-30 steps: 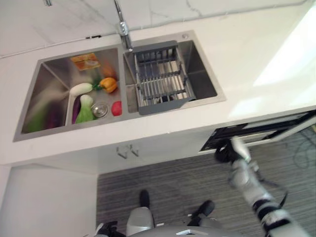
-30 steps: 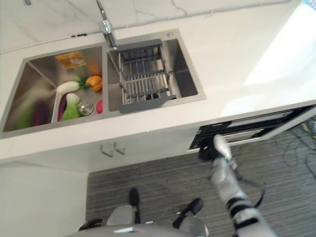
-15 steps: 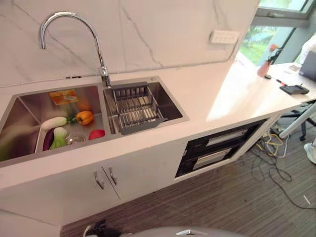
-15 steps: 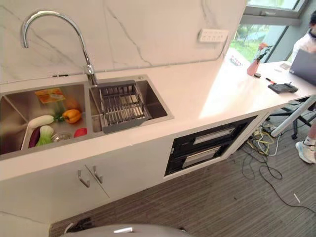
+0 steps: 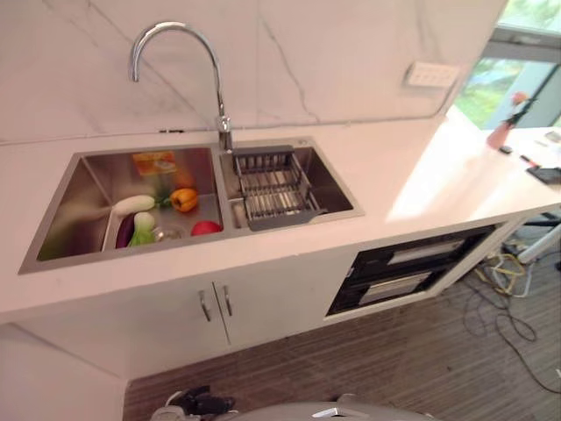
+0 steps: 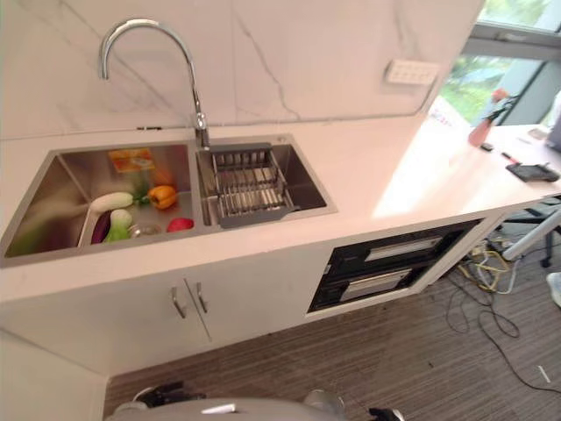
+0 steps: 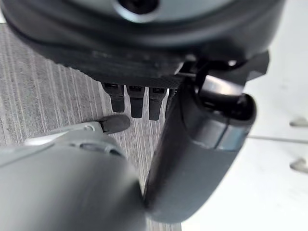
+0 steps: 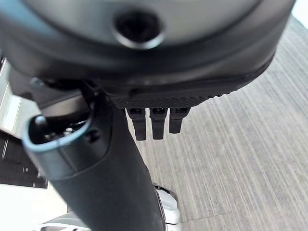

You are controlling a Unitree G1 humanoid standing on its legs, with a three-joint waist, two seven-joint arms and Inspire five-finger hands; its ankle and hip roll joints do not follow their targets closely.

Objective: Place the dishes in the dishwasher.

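A grey dish rack (image 5: 273, 186) sits in the right basin of the steel sink (image 5: 88, 189); I make out no dishes on it. The black dishwasher front (image 5: 412, 267) is set under the white counter, right of the cabinet doors (image 5: 263, 303). My left hand (image 7: 202, 139) hangs over the striped floor beside the white cabinet, fingers straight, holding nothing. In the right wrist view, my right hand (image 8: 110, 168) also hangs above the floor, fingers straight and empty, with the dark dishwasher front off to one side.
The left basin holds a pale radish (image 5: 133, 204), an orange pepper (image 5: 184, 200), a red tomato (image 5: 205, 228) and greens. A tall curved tap (image 5: 219, 96) stands behind the sink. A pink bottle (image 5: 501, 133) stands at the counter's far right; loose cables (image 5: 504, 272) lie below.
The camera has tilted up and drawn back, so the whole picture shifted. My right arm, by the dishwasher front a second ago, has dropped out of the eye views.
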